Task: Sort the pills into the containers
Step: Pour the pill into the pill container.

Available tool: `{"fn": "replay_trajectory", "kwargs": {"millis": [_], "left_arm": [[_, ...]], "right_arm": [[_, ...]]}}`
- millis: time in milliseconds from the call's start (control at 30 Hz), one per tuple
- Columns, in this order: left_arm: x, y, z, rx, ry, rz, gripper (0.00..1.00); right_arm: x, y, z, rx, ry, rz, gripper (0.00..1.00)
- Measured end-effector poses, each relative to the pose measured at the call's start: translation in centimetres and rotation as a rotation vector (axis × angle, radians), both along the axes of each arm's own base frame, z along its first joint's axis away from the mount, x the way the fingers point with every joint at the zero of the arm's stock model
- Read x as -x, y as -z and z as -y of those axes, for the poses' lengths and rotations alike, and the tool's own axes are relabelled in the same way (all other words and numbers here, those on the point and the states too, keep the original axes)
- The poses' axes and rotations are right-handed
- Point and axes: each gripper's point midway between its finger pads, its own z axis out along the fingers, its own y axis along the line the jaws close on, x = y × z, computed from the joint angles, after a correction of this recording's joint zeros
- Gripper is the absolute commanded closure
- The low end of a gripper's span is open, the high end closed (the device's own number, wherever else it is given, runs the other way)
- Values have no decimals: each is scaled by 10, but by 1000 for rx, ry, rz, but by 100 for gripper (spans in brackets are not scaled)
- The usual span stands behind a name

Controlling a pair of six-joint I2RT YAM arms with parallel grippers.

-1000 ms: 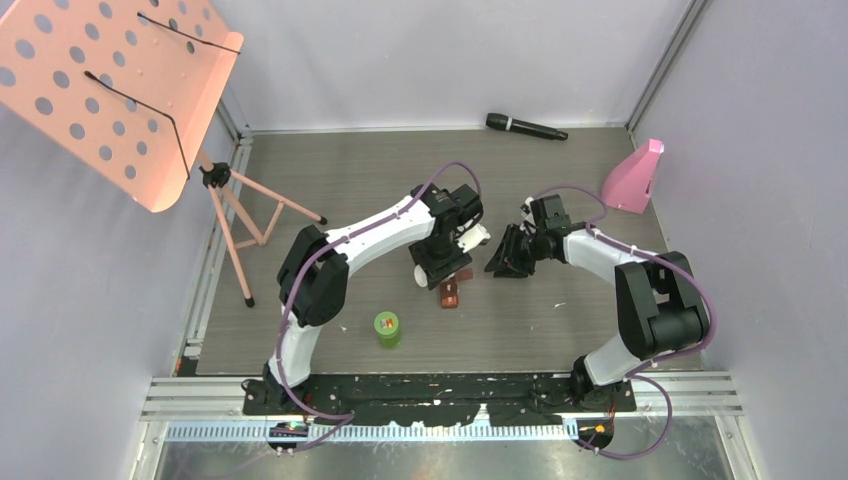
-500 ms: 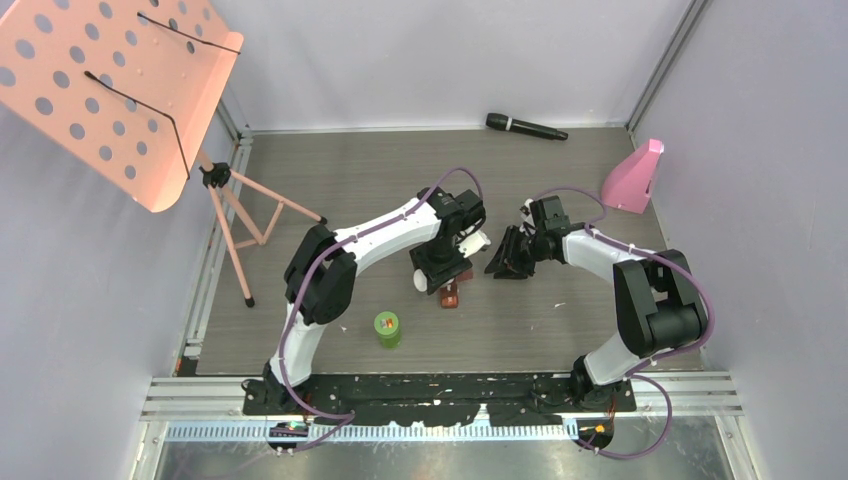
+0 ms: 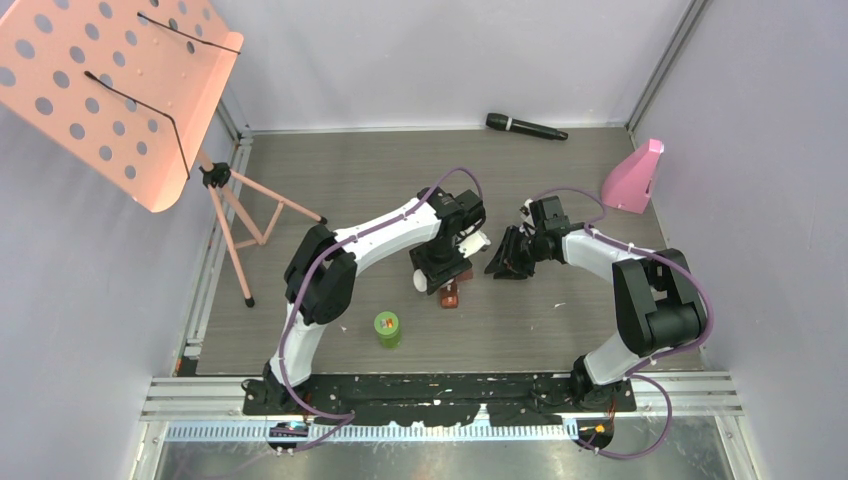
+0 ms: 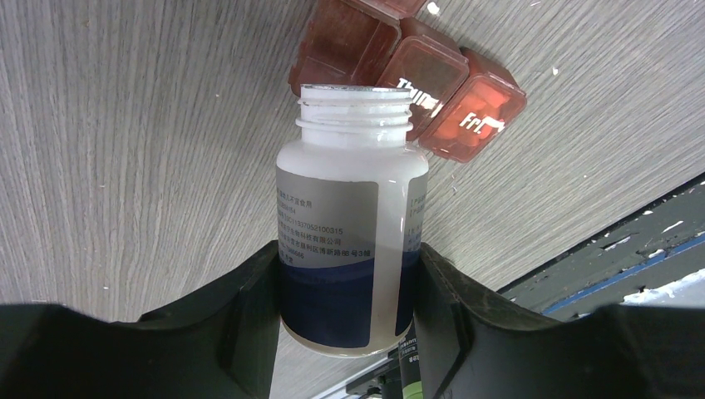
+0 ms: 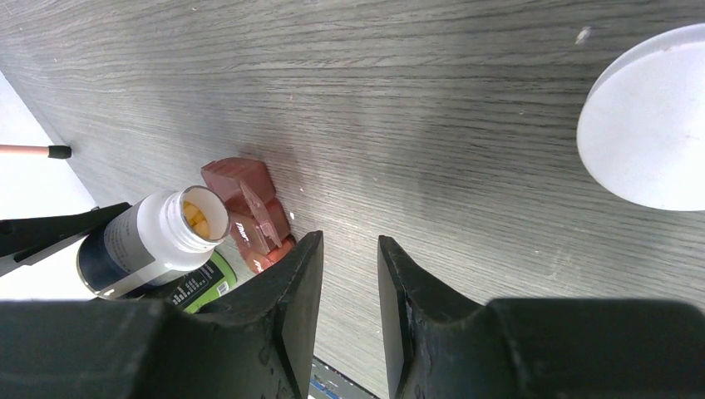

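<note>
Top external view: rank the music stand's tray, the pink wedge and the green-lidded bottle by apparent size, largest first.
1. Music stand's tray, by far, though it sits raised and nearer the camera.
2. Pink wedge.
3. Green-lidded bottle, clearly the smallest.

Pale lilac walls (image 3: 450, 60) enclose a grey wood-grain tabletop (image 3: 330, 180), evenly lit. A salmon-pink perforated music stand (image 3: 110, 90) (tripod-legged) stands far left.

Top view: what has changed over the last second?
The left arm shifted its elbow slightly right, then held; the left gripper stayed shut on the white bottle by the pill case. Right gripper, green-lidded bottle and case did not move.
</note>
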Motion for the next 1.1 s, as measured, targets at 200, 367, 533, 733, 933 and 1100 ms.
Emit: {"fn": "replay_trajectory", "kwargs": {"millis": [200,367,533,733,933,1100], "left_arm": [[0,0,-1,-4,0,2,100],[0,-2,-2,-17,4,11,100],[-2,-4,0,-17,9,26,100],[-4,-6,-1,-28,15,42,100],[-6,-7,0,-50,36,82,100],[-6,-5,5,-55,55,113,100]], "right_arm": [[0,0,0,0,0,0,63],[0,0,0,0,0,-1,63],[1,1,0,1,0,-3,63],[1,1,0,1,0,-3,63],[1,1,0,1,0,-4,63],[2,3,1,1,0,-6,63]]}}
